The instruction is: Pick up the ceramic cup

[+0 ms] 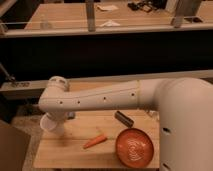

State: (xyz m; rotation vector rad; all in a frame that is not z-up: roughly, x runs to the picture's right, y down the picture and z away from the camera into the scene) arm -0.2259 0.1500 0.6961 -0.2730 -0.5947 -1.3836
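The ceramic cup (46,123) is small, white and round, and shows tilted on its side at the back left corner of the wooden table (65,152). My gripper (60,120) hangs from the left end of my white arm (100,100) and is right at the cup, largely hidden by the wrist. I cannot tell whether the cup is held or rests on the table.
An orange-red plate (135,148) sits at the table's front right. An orange carrot (95,141) lies in the middle. A dark cylinder (124,118) lies behind the plate. My white base (185,130) stands at the right. A dark counter (110,55) runs behind the table.
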